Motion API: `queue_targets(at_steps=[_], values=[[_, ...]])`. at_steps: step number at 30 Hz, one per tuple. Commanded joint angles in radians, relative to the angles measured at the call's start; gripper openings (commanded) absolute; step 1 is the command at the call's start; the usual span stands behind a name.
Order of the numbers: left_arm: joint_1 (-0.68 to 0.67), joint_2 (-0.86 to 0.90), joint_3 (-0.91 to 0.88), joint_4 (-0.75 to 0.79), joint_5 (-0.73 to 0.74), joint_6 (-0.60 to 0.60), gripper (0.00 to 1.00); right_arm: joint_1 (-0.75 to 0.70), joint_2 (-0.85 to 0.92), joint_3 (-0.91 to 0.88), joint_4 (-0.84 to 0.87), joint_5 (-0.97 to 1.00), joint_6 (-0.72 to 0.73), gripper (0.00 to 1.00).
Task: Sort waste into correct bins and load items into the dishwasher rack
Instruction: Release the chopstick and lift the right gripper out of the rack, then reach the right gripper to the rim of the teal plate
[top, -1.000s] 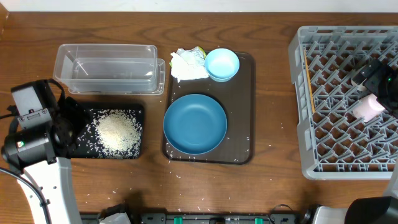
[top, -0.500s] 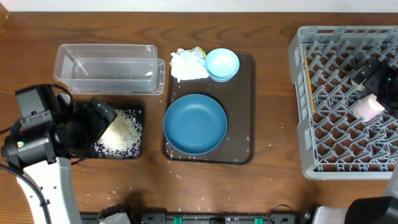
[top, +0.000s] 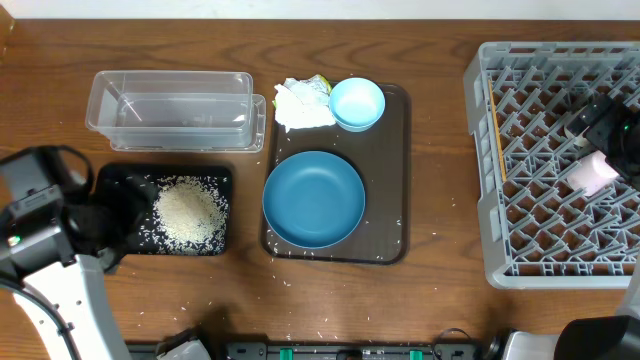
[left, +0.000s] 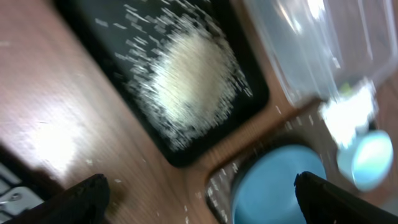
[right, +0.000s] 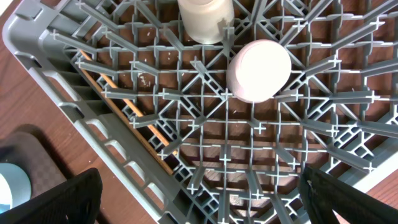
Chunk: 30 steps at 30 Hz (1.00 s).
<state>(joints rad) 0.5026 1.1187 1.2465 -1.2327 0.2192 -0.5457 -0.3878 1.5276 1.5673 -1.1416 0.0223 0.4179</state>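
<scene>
Dishwasher rack (top: 480, 150): the grey crate fills the right edge of the overhead frame. Your right wrist view looks straight down into its lattice, which the overhead shows only coarsely.
Serving tray (top: 390, 180): dark brown, centre of the overhead frame, with stray grains on it.
Clear tub (top: 175, 80): upper left of the overhead frame, just above the black tray. The left wrist view smears it into its upper right corner.
Large dark-blue bowl (top: 313, 198): upright on the lower half of the serving tray.
Black tray (top: 225, 180): left of the serving tray, close beside it.
Rice (top: 190, 212): heaped in the middle of the black tray, with loose grains scattered around the heap. A few lie on the table below.
Paper wad (top: 300, 103): at the serving tray's upper left corner, touching the light-blue bowl (top: 356, 103), which sits upright in the tray's upper part.
Pink cup (right: 258, 71): on the pegs in the rack. The overhead shows it at right, beside your right arm.
White cup (right: 205, 18): top edge of the right wrist view. You can only partly pick it out in the overhead.
Chopsticks (right: 134, 118): a thin wooden line along the rack's inner wall.
Left gripper (left: 202, 196): fingers spread to both lower corners of a blurred view, above the table by the black tray.
Right gripper (right: 205, 199): fingers spread wide, over the rack.
</scene>
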Motion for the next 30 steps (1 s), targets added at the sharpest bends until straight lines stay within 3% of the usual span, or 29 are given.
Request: queue_targets(at_steps=[1, 6, 15, 17, 20, 23, 26, 30], values=[[0.087, 0.004, 0.008, -0.008, -0.095, -0.039, 0.98, -0.004, 0.001, 0.000, -0.003, 0.000, 0.015, 0.99], [0.161, 0.004, 0.008, -0.031, -0.100, -0.039, 0.98, -0.004, 0.001, 0.000, -0.003, 0.000, 0.015, 0.99], [0.163, 0.004, 0.008, -0.031, -0.100, -0.039, 0.98, -0.003, 0.001, 0.000, 0.003, -0.032, 0.023, 0.99], [0.163, 0.004, 0.008, -0.031, -0.101, -0.039, 0.98, -0.004, 0.000, 0.000, -0.014, -0.191, 0.033, 0.99], [0.163, 0.004, 0.008, -0.031, -0.100, -0.039, 0.98, 0.009, 0.003, -0.004, -0.060, -0.618, 0.031, 0.99], [0.163, 0.004, 0.008, -0.031, -0.101, -0.039, 0.98, 0.082, 0.004, -0.022, -0.072, -0.766, -0.069, 0.95], [0.163, 0.004, 0.008, -0.031, -0.101, -0.039, 0.98, 0.228, 0.004, -0.026, -0.072, -0.683, -0.158, 0.96], [0.163, 0.004, 0.008, -0.031, -0.101, -0.039, 0.98, 0.523, 0.011, -0.026, -0.061, -0.383, -0.180, 0.98]])
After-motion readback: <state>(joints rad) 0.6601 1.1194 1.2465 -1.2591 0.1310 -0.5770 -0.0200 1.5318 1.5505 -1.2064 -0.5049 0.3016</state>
